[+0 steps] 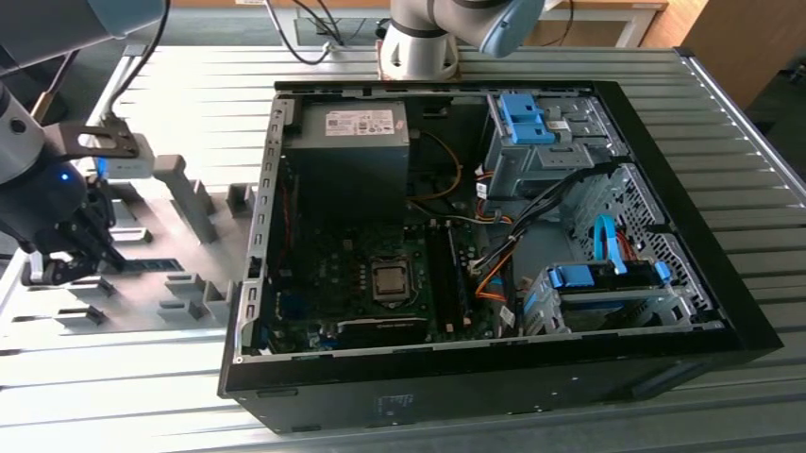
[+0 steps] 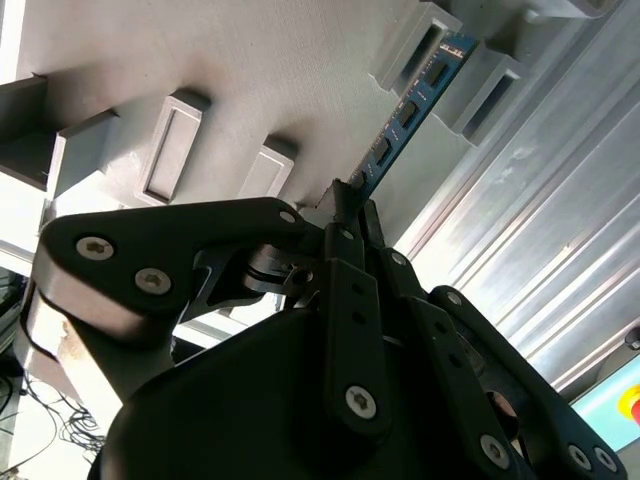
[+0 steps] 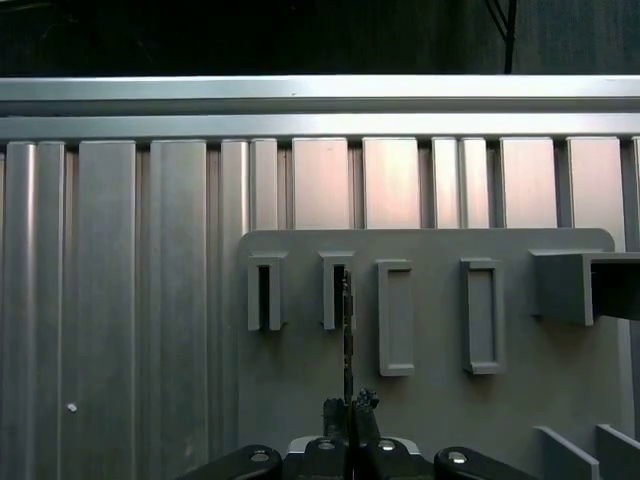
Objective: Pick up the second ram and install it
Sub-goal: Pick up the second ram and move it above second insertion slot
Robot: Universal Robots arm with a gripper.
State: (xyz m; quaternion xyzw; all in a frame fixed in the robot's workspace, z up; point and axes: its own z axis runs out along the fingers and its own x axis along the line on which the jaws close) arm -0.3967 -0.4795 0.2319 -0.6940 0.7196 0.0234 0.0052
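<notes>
We see the black, many-linked metal gripper (image 2: 348, 200) pinched nearly shut. Its 2 slim fingers (image 2: 350, 300) press on either side of the near end of the second ram (image 2: 410, 105), a thin, long blue-green circuit-board stick with a row of black chips. In the first wrist view the gripper (image 3: 350, 408) meets the stick (image 3: 346, 340) edge-on, so the board reads as a narrow dark line between the fingertips.

The ram is held on its long edge above the matte grey plastic fixture plate (image 2: 250, 70). Its far end is clear of the slot of a raised rectangular grey block (image 3: 328, 290). 1 similar slotted block and 2 hollow rectangular frames stand in a row with it, all with square corners and a dull, smooth finish.

In the exterior view the gripper (image 1: 60, 266) hangs low over the fixture plate (image 1: 164, 304) at the exterior view's left, with the ram (image 1: 149, 264) showing as a teal sliver just beside it. The plate lies on a ribbed, brushed aluminium table (image 1: 189, 104). Well apart, toward the exterior view's right, lies an open black computer case (image 1: 743, 330) with a green motherboard inside.
</notes>
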